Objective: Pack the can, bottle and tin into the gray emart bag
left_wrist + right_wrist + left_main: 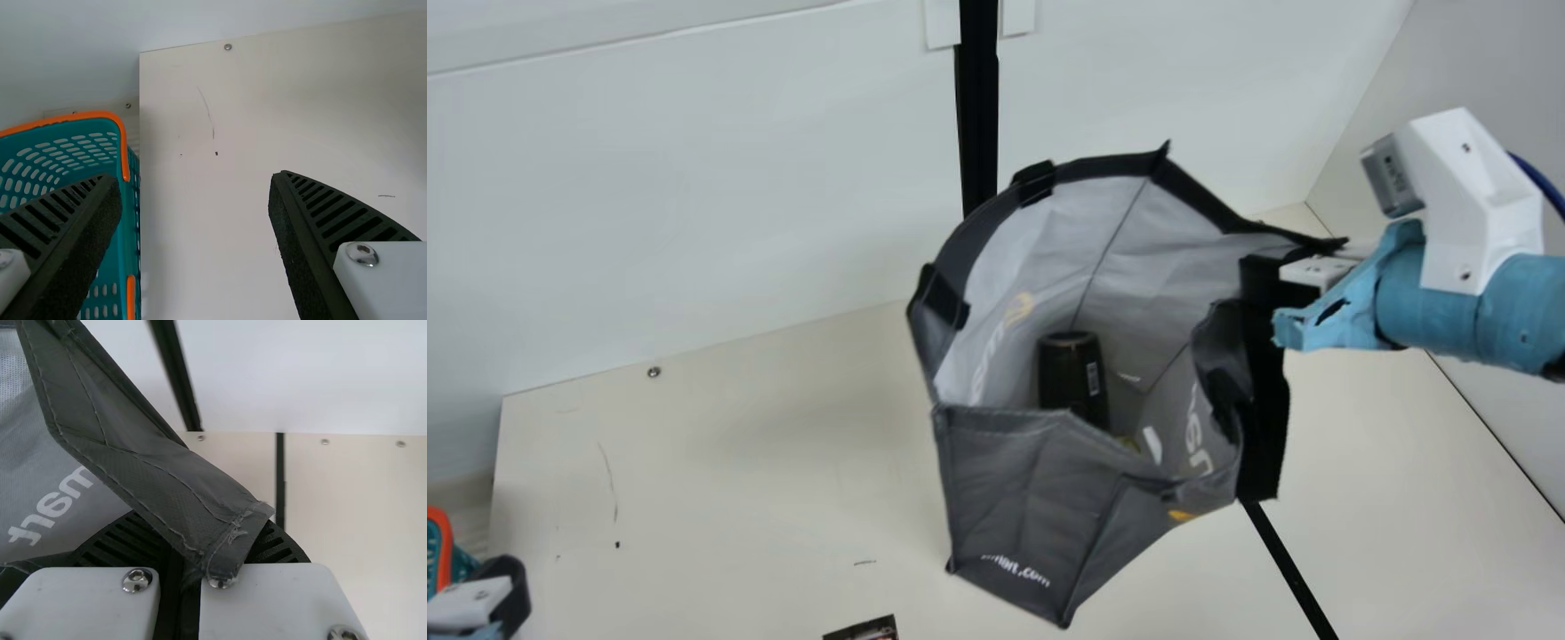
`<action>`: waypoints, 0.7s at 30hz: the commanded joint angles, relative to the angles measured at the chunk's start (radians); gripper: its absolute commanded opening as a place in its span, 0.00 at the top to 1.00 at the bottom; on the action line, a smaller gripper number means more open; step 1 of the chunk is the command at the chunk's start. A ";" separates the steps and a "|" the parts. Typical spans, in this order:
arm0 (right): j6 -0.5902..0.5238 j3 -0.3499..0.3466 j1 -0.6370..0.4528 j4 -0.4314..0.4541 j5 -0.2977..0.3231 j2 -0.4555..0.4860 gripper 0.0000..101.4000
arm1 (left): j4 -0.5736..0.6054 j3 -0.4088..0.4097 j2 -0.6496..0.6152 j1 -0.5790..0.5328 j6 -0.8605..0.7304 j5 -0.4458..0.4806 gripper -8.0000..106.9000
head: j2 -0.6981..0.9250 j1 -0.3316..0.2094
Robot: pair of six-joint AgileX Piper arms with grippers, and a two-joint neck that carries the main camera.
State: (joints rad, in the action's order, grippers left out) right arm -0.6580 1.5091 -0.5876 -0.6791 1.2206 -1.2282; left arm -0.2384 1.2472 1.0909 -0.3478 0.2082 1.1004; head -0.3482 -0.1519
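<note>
One dark, bottle-like cylinder stands inside the gray fabric emart bag, mid-frame.

The right gripper pinches the bag's rim, right of centre; the left gripper, fingers spread, waits lower left by the teal plastic basket. Packing seems partway: next, probably, collect the dark printed item, bottom edge, perhaps the tin.

Blue-wrapped arm, angular white bracket, blue cable, black ribbed fingers, white plates, silver screws.

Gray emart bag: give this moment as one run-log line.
gray bag: mouth open, dark cylinder inside | right gripper: shut on bag's edge | left gripper: open, empty
</note>
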 commanded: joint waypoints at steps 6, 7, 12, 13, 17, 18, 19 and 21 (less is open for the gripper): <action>-0.028 0.064 -0.133 -0.008 -0.001 -0.060 1.00 | 0.000 0.000 0.000 0.000 0.000 0.000 0.15 | -0.001 -0.023; -0.032 0.073 -0.151 -0.009 -0.001 -0.070 1.00 | 0.000 0.000 0.000 0.000 0.000 0.000 0.15 | -0.001 -0.023; -0.049 0.134 -0.243 -0.010 -0.001 -0.130 1.00 | 0.000 0.000 0.000 0.000 0.000 0.000 0.15 | -0.001 -0.023; -0.052 0.148 -0.260 -0.009 -0.001 -0.143 1.00 | 0.000 0.000 0.000 0.000 0.000 0.000 0.15 | -0.001 -0.023; -0.054 0.213 -0.325 -0.001 -0.001 -0.197 1.00 | 0.000 0.000 0.000 0.000 0.000 0.000 0.15 | -0.001 -0.023; -0.053 0.231 -0.340 0.002 -0.001 -0.212 1.00 | 0.000 0.000 0.000 0.000 0.000 0.000 0.15 | -0.001 -0.023; -0.051 0.250 -0.354 0.006 -0.001 -0.227 1.00 | 0.000 0.000 0.000 0.000 0.000 0.000 0.15 | -0.001 -0.023; -0.048 0.288 -0.381 0.012 -0.001 -0.258 1.00 | 0.000 0.000 0.000 0.000 0.000 0.000 0.15 | -0.001 -0.023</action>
State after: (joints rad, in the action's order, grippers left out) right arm -0.7101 1.7662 -0.9479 -0.6700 1.2206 -1.4647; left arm -0.2384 1.2472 1.0909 -0.3478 0.2082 1.1004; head -0.3482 -0.1519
